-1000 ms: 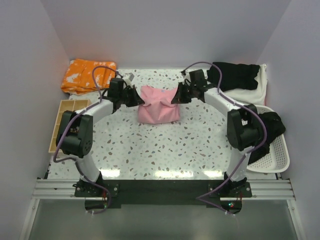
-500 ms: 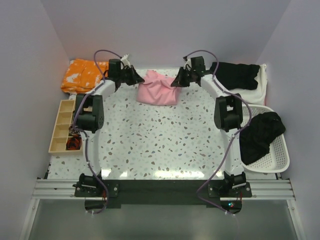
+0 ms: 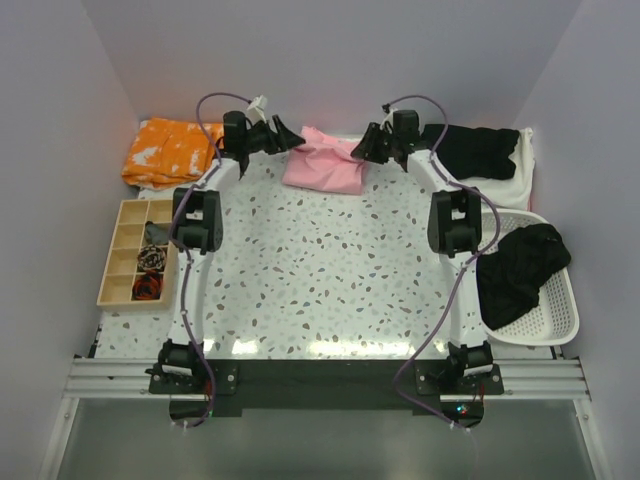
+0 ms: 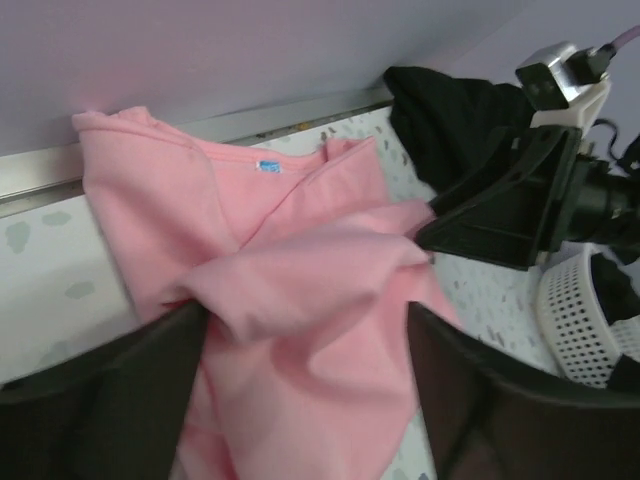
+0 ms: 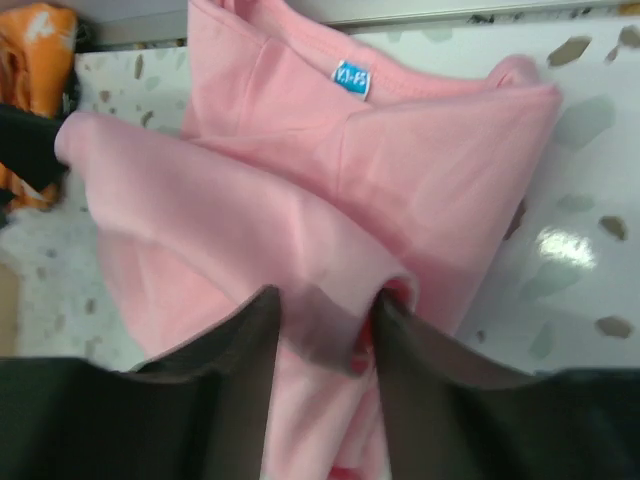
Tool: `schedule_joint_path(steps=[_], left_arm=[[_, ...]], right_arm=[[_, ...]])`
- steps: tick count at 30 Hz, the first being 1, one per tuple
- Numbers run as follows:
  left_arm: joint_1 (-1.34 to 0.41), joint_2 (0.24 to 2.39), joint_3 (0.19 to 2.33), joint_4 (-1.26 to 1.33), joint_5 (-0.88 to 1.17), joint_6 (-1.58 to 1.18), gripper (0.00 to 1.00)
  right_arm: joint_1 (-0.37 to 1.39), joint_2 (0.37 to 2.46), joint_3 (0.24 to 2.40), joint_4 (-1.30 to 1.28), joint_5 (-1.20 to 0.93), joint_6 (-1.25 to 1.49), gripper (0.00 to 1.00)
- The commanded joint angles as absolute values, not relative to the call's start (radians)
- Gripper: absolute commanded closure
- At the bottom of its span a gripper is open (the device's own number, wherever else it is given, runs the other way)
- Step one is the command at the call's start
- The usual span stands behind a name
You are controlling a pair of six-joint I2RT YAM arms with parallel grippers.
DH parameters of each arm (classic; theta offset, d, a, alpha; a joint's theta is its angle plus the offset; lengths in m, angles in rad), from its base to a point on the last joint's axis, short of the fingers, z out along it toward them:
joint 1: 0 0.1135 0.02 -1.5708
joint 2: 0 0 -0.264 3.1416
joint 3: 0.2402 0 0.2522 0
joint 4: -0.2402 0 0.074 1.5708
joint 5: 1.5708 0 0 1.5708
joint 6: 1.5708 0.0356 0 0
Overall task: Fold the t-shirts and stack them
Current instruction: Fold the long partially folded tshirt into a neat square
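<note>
Your pink t-shirt lies at the back edge of the table, in the middle. It is bunched up and not flat, with loose folds on top. Its blue neck tag faces up, on the side by the table's back edge.

Your left gripper is at the back edge of the table too, at the left side of the pink t-shirt. Its fingers are spread wide, with pink cloth lying in the gap. One finger touches a fold, but the two do not squeeze it.

Your right gripper is at the right side of the pink t-shirt. Its fingers are a little way apart. Pink cloth sits in the gap between them and touches both.

In the back right corner of the table a black t-shirt lies on an off-white t-shirt. By the right edge of the table stands a white basket, and another black shirt hangs half out of it.

In the back left corner of the table lies an orange cloth. By the left edge of the table stands a wooden tray with small boxes in it. Some of those boxes hold small things, too small to tell what they are.
</note>
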State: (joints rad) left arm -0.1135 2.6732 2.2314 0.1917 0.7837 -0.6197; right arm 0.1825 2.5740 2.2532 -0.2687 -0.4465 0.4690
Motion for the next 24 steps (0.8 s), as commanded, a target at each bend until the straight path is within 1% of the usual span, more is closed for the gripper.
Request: schedule_joint_path(steps=[1,3,4,5,7,8,10,11,12,15,16,20,24], left_arm=[[-0.107,2.703,2.26,0.489,0.862,-0.742,0.0],[-0.107,2.683,2.237,0.497,0.854,-0.724,0.0],[-0.107,2.668,2.217,0.492,0.847,-0.688,0.0],[-0.107,2.625,2.192,0.47,0.815,-0.661,0.0],[-0.107,2.576,2.113,0.436,0.776,-0.576,0.0],[-0.107,2.524,2.082,0.396,0.731,-0.545,0.0],[-0.106,2.476,2.002,0.364,0.692,-0.465,0.0],[-0.106,2.445,1.982,0.326,0.661,-0.444,0.0],[-0.106,2.435,1.959,0.299,0.649,-0.424,0.0],[-0.106,2.405,1.893,0.264,0.626,-0.384,0.0],[-0.106,2.401,1.876,0.261,0.624,-0.387,0.0],[-0.107,2.39,1.781,0.293,0.655,-0.413,0.0],[-0.106,2.385,1.715,0.322,0.669,-0.429,0.0]], right_arm=[[0.181,2.523,2.169,-0.046,-0.322,0.416,0.49],[0.183,2.508,2.163,-0.023,-0.279,0.382,0.47],[0.183,2.473,2.125,-0.009,-0.262,0.358,0.46],[0.183,2.453,2.1,0.032,-0.243,0.341,0.4],[0.181,2.39,2.048,0.054,-0.164,0.292,0.39],[0.181,2.369,2.034,0.051,-0.138,0.275,0.37],[0.181,2.314,1.99,0.051,-0.083,0.235,0.24],[0.181,2.3,1.977,0.035,-0.065,0.224,0.11],[0.181,2.289,1.967,0.026,-0.051,0.221,0.01],[0.181,2.267,1.951,-0.038,-0.073,0.216,0.01],[0.181,2.266,1.945,-0.061,-0.115,0.23,0.01],[0.183,2.249,1.887,-0.045,-0.243,0.305,0.01],[0.181,2.253,1.826,-0.012,-0.307,0.373,0.01]])
